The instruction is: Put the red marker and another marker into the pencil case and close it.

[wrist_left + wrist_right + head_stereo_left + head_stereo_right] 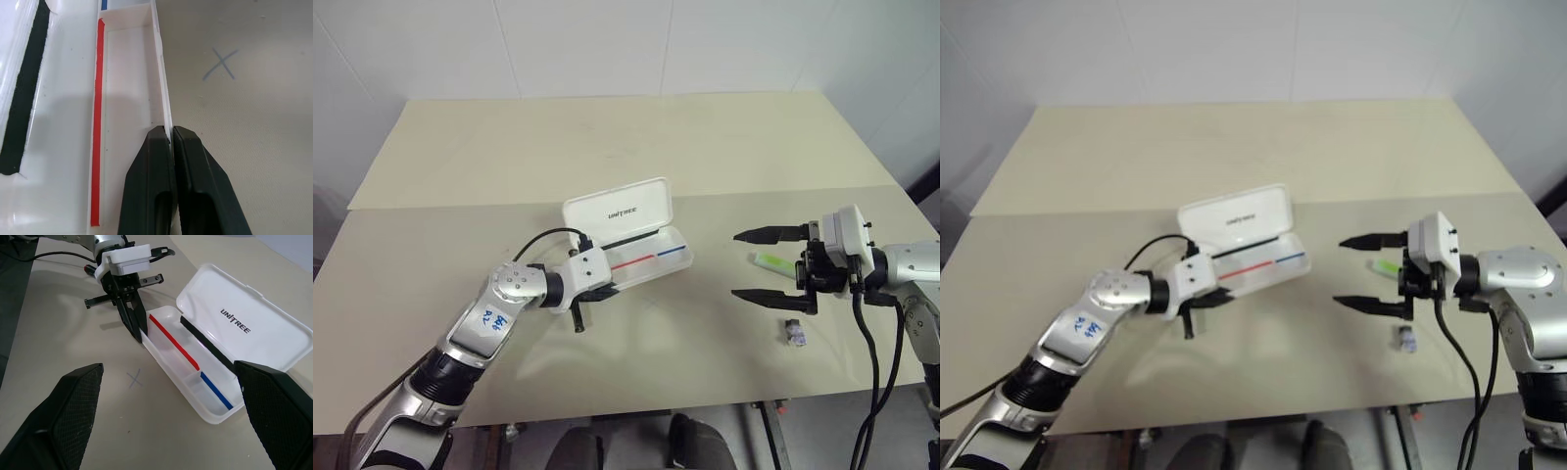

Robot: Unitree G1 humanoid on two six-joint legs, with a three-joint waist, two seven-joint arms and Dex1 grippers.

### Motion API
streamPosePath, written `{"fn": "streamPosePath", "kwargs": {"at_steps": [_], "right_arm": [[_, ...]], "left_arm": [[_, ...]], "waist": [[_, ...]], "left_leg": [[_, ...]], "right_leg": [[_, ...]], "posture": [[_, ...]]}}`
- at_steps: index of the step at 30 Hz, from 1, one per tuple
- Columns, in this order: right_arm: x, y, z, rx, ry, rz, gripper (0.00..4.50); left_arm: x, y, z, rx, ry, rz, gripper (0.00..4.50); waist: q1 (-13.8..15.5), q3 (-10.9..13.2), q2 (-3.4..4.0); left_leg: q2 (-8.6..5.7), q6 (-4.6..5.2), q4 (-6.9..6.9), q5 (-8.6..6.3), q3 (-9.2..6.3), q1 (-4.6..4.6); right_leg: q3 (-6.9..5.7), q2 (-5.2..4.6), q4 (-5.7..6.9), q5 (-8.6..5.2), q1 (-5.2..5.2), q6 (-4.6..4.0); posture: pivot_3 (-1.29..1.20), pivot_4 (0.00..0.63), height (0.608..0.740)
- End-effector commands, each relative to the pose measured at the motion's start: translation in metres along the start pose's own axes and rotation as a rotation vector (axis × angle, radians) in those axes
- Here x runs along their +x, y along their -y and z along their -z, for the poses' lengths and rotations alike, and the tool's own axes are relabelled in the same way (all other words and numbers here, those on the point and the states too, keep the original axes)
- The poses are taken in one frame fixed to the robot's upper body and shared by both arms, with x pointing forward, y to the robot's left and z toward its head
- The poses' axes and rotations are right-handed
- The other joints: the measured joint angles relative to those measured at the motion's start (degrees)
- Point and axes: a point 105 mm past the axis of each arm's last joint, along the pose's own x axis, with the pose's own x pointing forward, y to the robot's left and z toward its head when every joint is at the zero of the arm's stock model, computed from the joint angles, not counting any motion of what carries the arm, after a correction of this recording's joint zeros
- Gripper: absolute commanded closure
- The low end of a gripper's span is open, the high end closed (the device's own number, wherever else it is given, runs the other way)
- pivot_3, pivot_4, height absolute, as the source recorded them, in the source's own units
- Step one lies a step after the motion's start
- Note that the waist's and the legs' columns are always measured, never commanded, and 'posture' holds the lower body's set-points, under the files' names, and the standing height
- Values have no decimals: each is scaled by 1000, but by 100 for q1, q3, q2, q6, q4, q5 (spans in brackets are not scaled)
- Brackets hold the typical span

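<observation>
Pencil case [631,235] sits open mid-table, lid up toward the far edge, tray empty apart from its red-and-blue lining. Left gripper [171,139] has its fingers pinched together on the tray's near wall, at the case's left end. Right gripper [756,264] hovers near the right edge, fingers wide apart, holding nothing. Yellow-green highlighter [771,261] lies on the table, in view between them; small dark lump [793,332] lies nearer the front edge. Red marker not located. Judgement: keep the left pinch steady to anchor the case; drop the right gripper squarely over the highlighter's barrel, then close.
</observation>
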Motion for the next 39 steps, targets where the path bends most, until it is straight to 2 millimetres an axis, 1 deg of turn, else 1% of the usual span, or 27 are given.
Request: {"fn": "streamPosePath", "kwargs": {"at_steps": [1,4,7,12,18,22,27,37,39], "right_arm": [[-4,2,-12,-45,11,18,0],[-3,0,-10,-36,13,15,0],[-1,-2,-8,-31,18,13,0],[3,-6,-8,-28,38,17,0],[5,-12,-6,-18,50,19,0],[6,-14,-4,-8,59,24,0],[9,-17,-3,1,69,28,0],[14,-16,-2,8,84,30,0],[16,-16,-2,8,89,27,0]], "left_arm": [[3,15,13,11,-18,79,4476],[-2,23,11,65,10,132,4476],[-8,28,7,69,46,156,4476],[-15,37,13,79,17,190,4476],[-20,46,14,71,3,212,4476],[-19,48,9,59,5,206,4476],[-17,56,0,63,29,219,4476],[-17,59,6,62,11,236,4476],[-16,60,5,60,26,239,3898]], "waist": [[-2,0,0],[-34,0,0],[-82,0,0],[-105,0,0],[-105,0,0],[-102,0,0],[-95,0,0],[-90,0,0],[-90,0,0]], "left_leg": [[0,0,0,0,0,0],[0,0,-2,0,3,0],[0,0,-8,-1,3,0],[0,1,-9,-7,4,0],[1,0,-12,-9,11,0],[1,1,-11,-9,12,0],[2,0,-10,-9,12,0],[1,0,-9,-9,8,0],[1,0,-9,-9,8,0]], "right_leg": [[0,0,-1,0,0,0],[0,0,-4,0,-1,0],[-2,0,-7,0,-1,0],[-3,1,-8,0,-3,0],[-2,1,-10,0,-3,0],[1,1,-9,0,-3,0],[2,1,-9,0,-3,0],[2,1,-9,0,-3,0],[2,1,-9,0,-3,0]], "posture": [[0,150,740],[0,150,740],[0,150,740],[0,150,740],[0,150,740],[0,150,740],[0,150,740],[0,150,740],[0,150,740]]}}
